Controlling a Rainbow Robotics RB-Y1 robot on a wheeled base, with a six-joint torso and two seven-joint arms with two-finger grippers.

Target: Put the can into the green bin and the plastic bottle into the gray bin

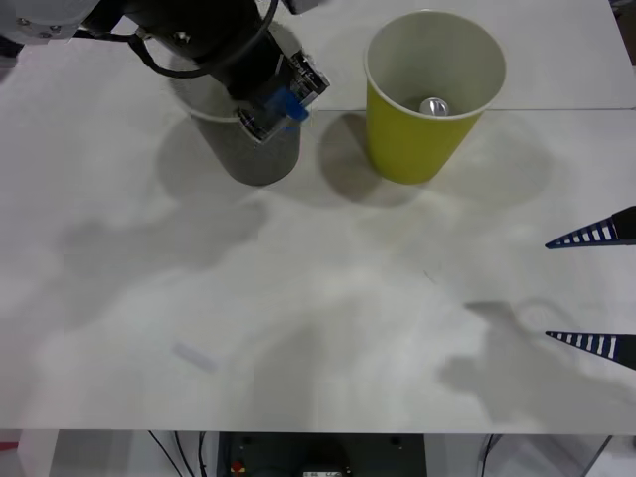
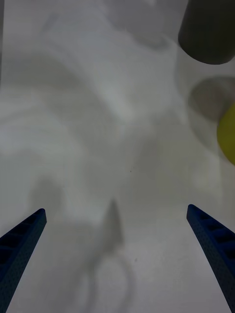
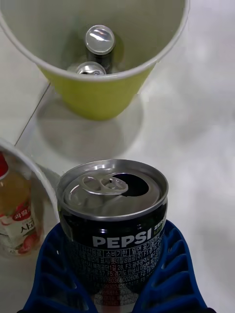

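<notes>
My left gripper hangs over the near rim of the gray bin, on its side facing the green bin. It is shut on a black Pepsi can with a silver pull-tab top, held upright between the blue fingers. Inside the gray bin's pale rim stands the plastic bottle with amber contents and a red cap. Two more cans lie in the green bin. My right gripper waits open at the table's right edge.
The white table has a seam running behind the bins. A small pale strip lies near the front left. The right wrist view shows bare tabletop between the open fingers, with the gray bin and green bin farther off.
</notes>
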